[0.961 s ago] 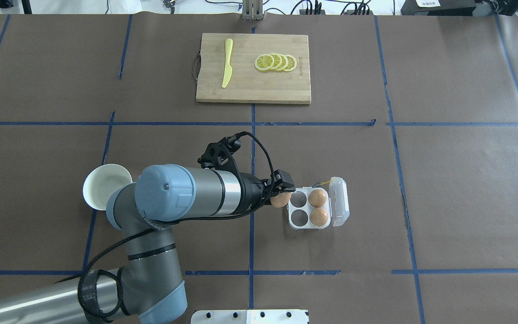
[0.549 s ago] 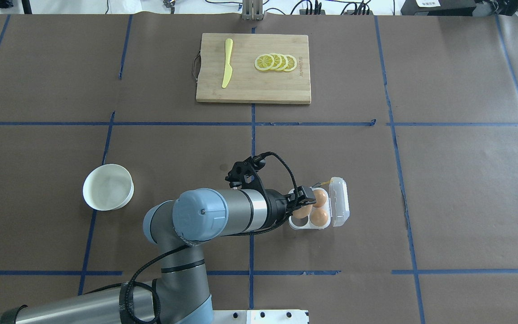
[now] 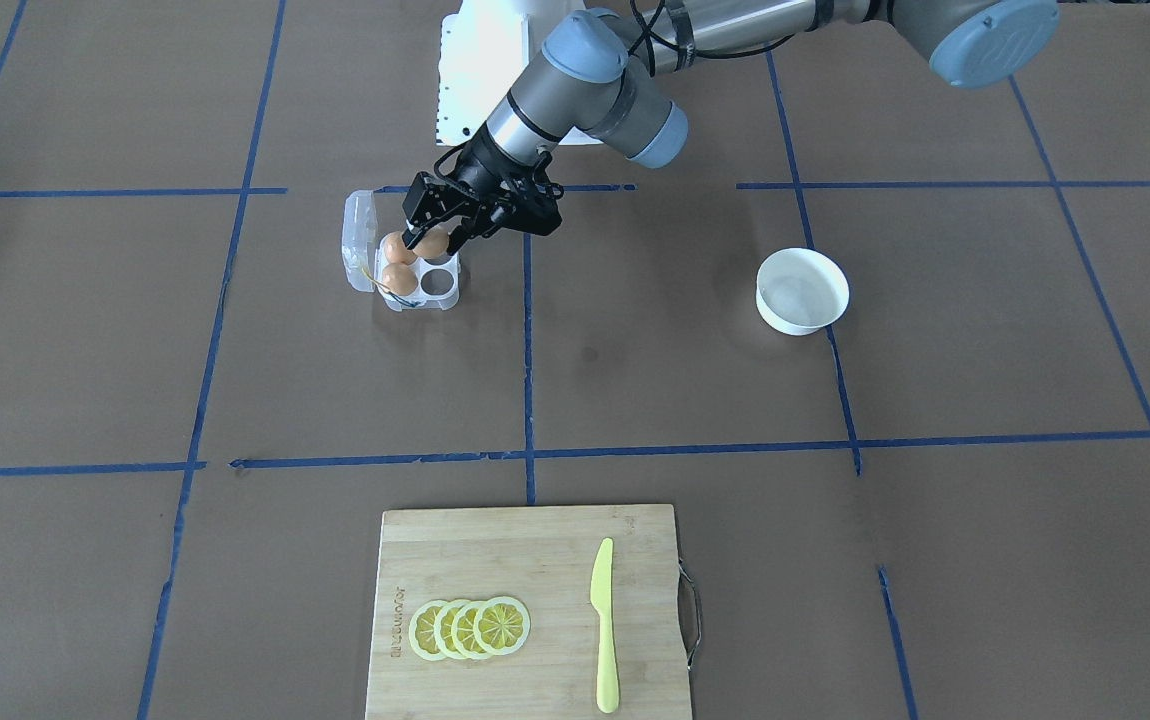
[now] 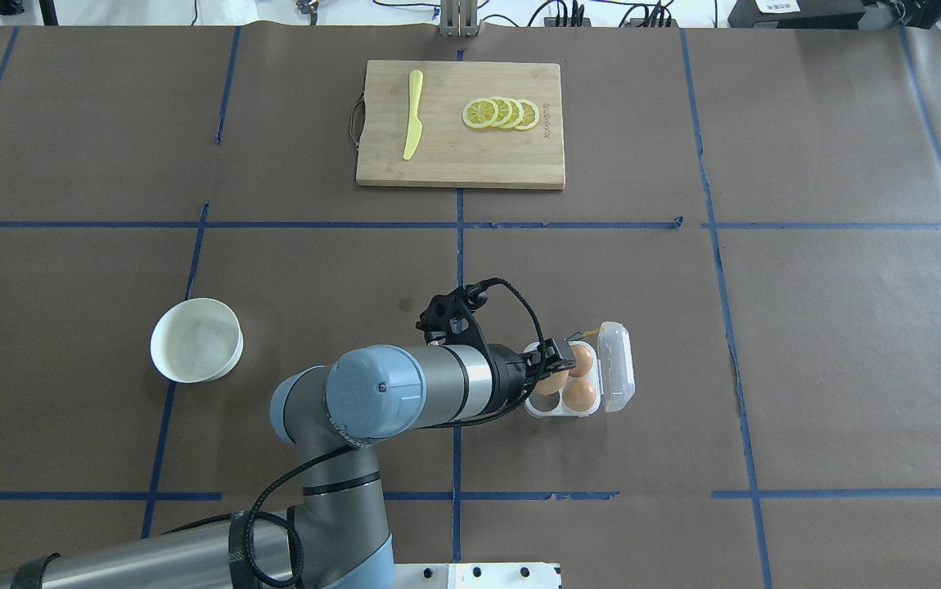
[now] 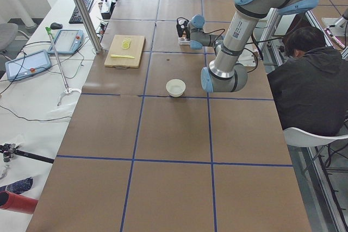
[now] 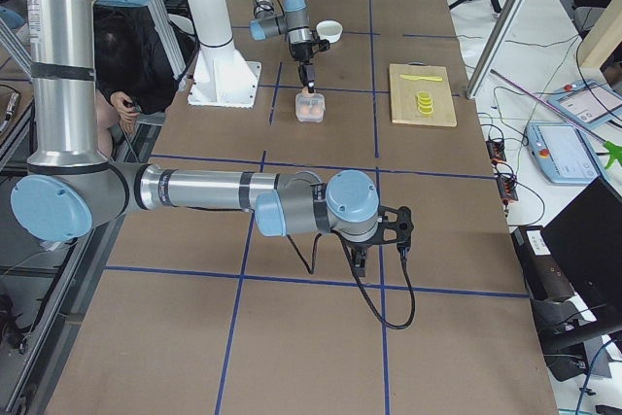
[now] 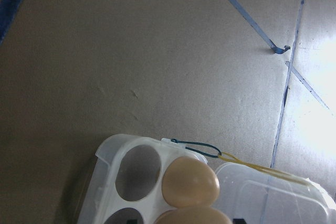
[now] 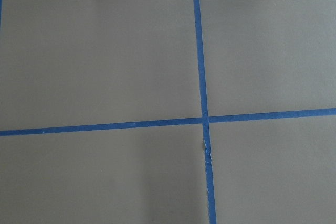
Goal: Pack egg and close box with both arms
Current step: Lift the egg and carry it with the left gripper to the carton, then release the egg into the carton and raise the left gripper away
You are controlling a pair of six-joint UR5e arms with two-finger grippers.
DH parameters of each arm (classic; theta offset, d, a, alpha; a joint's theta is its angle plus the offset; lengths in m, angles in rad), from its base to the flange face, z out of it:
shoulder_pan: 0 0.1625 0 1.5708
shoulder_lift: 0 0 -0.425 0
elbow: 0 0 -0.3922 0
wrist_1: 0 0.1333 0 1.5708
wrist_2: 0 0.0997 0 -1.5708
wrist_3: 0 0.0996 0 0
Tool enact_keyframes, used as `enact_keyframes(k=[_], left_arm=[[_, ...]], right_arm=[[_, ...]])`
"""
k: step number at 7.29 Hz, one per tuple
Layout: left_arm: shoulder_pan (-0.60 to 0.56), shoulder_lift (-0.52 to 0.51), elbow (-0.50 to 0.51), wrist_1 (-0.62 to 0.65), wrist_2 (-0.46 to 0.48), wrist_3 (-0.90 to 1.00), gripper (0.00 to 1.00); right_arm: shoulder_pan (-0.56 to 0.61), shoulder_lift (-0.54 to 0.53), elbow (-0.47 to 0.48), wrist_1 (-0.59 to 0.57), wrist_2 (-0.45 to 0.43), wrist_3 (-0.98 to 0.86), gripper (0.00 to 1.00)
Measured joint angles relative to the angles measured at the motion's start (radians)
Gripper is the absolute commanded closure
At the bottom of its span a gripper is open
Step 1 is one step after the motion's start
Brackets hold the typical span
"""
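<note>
Packing step: your left hand (image 4: 551,370) grips the egg (image 4: 556,383) just above the box (image 3: 452,290). Lower into a free cell (image 4: 544,401), release, withdraw. Right hand (image 6: 361,263): can't tell if open.

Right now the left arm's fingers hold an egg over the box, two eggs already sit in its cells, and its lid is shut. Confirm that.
Not quite: the lid is open, folded out beside the box, as the overhead exterior view shows. The rest stands: the left gripper holds an egg over the box, and two eggs sit in its cells.
</note>
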Motion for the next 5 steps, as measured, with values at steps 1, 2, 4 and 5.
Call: enact_keyframes(k=[1,2,4,5], left_arm=[[0.0,-0.001,0.001,0.0,0.001,0.005,0.0],[0.0,-0.001,0.001,0.0,0.001,0.015,0.0],[-0.002,-0.002,-0.004,0.0,0.001,0.038,0.0],[-0.011,-0.001,-0.017,0.003,-0.002,0.049,0.0]], right_arm=[[0.0,0.001,-0.001,0.0,0.0,0.0,0.0],[0.0,0.002,-0.002,0.0,0.0,0.0,0.0],[0.0,0.005,-0.001,-0.001,0.0,0.0,0.0],[-0.001,0.006,0.001,-0.001,0.001,0.001,0.0]])
